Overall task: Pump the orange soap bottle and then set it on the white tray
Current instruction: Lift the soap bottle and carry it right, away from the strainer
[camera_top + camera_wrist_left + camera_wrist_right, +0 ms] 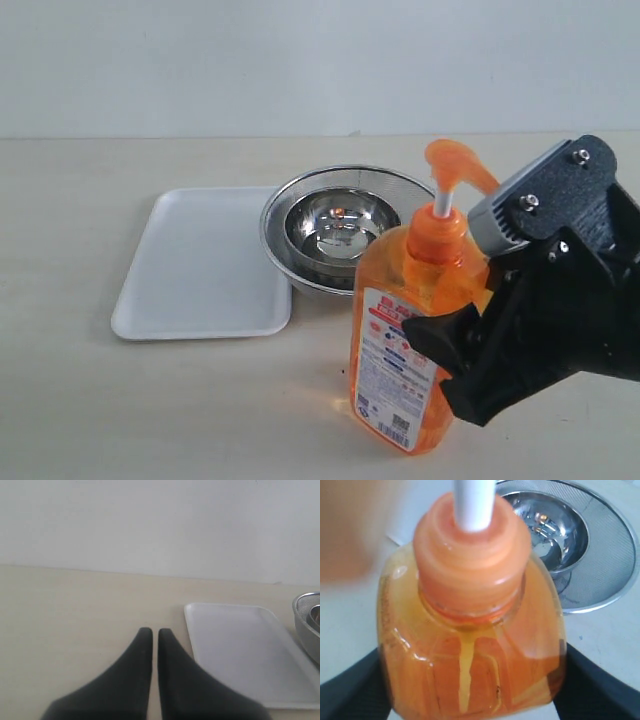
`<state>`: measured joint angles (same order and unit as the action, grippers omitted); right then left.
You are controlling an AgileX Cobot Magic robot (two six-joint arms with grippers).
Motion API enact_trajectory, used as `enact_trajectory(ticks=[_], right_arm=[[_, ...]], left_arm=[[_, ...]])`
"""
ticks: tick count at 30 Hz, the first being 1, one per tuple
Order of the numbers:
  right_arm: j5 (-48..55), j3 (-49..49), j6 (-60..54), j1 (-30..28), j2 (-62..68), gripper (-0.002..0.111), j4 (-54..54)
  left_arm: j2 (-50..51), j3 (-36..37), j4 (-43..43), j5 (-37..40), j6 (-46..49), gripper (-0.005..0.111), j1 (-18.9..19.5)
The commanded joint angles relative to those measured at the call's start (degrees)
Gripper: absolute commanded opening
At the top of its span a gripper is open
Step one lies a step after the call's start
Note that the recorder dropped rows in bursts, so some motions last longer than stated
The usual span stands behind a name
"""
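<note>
Exterior view: the right gripper (432, 318) is clamped on the orange soap bottle (405, 340). One black finger crosses the front near the label and the other is hidden behind the bottle. The bottle leans, and I can't tell whether its base touches the table (150, 400). The arm is cut off at the right edge. The white tray (200, 260) lies flat to the left of the bottle, well apart from it, and there's bare table between them. The steel mesh bowl (340, 225) is right against the tray's right rim and sits behind the bottle.

Left wrist view: the left gripper (151, 636) has its fingers pressed almost together with nothing between them, over bare table. The tray (240, 650) is just beside it. Only a sliver of the bowl (307, 625) makes it into the frame.

Right wrist view: the bottle (470, 645) fills the shot, with the dark fingers (350, 690) tight against both of its sides. The white stem (475, 505) runs out of frame, and the pump head is only an orange blur. The bowl (590, 555) is close behind, partly hidden.
</note>
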<state>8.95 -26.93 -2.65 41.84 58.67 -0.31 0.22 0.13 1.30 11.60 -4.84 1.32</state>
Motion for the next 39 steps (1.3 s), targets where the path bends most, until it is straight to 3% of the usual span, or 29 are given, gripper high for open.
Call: enact_trajectory(ticks=[1,4,7,15,25,33,39], right_arm=[[5.5,0.2,7.0,-0.2,-5.6,0.0,-7.5],[8.0,0.2,22.7,-0.2,-9.2,0.0,-23.4],[12.9,0.2,45.9,-0.2,-11.9,0.0,-46.8],[19.0,0.2,77.3,-0.2,-11.5,0.0,-78.8],[25.9,0.2,96.7,-0.2,-4.7,0.0,-99.6],[33.7,-0.3,100.2,-0.2,2.3,0.0,-99.6],[34.0,-3.2,100.0,-0.2,6.1,0.0,-99.6]], left_arm=[[-0.2,-0.1,-0.2,-0.9,0.1,0.005,-0.3],[-0.2,-0.1,-0.2,-0.9,0.1,0.005,-0.3],[-0.2,-0.1,-0.2,-0.9,0.1,0.005,-0.3],[-0.2,-0.1,-0.2,-0.9,0.1,0.005,-0.3],[-0.2,-0.1,-0.2,-0.9,0.1,0.005,-0.3],[-0.2,-0.1,-0.2,-0.9,0.1,0.005,-0.3],[-0.2,-0.1,-0.2,-0.9,0.1,0.005,-0.3]])
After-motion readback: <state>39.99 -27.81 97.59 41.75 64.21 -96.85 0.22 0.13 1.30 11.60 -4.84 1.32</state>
